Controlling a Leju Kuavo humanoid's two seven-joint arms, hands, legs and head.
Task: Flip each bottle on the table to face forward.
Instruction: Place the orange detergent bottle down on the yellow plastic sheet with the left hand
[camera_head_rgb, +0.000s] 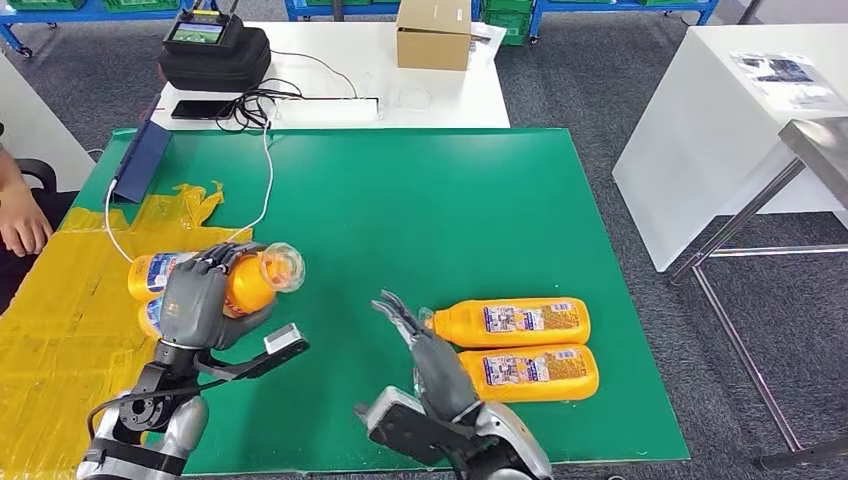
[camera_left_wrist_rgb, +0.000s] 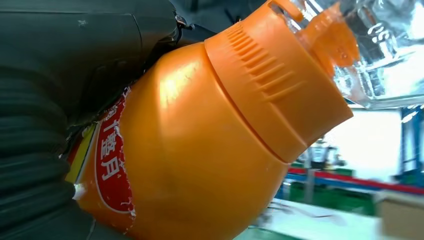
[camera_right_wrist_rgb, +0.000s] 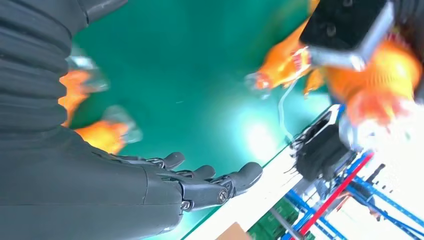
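On a green mat (camera_head_rgb: 420, 200) over a white table, at about 9 o'clock from center, the robot's left hand (camera_head_rgb: 195, 300) grips an orange bottle (camera_head_rgb: 245, 282) lifted off the surface, fingers wrapped round its body, clear cap pointing toward 3 o'clock. The hand hides most of the label; in the left wrist view just a red patch w/ white characters shows beside the ribbed orange collar. One more bottle lies under and behind that hand at 9 o'clock, partly covered. At 4 o'clock, two labelled bottles lie side by side, touching: the far one (camera_head_rgb: 515, 321) and the near one (camera_head_rgb: 530, 372), necks toward 9 o'clock. The right hand (camera_head_rgb: 425, 350) is just beside their necks, fingers spread apart, holding nothing; contact w/ them can't be told. A person's hand (camera_head_rgb: 22, 225) rests at the 9 o'clock edge, arm cut off by the frame. Yellow sheet (camera_head_rgb: 70, 300) covers the mat's 8 o'clock corner.
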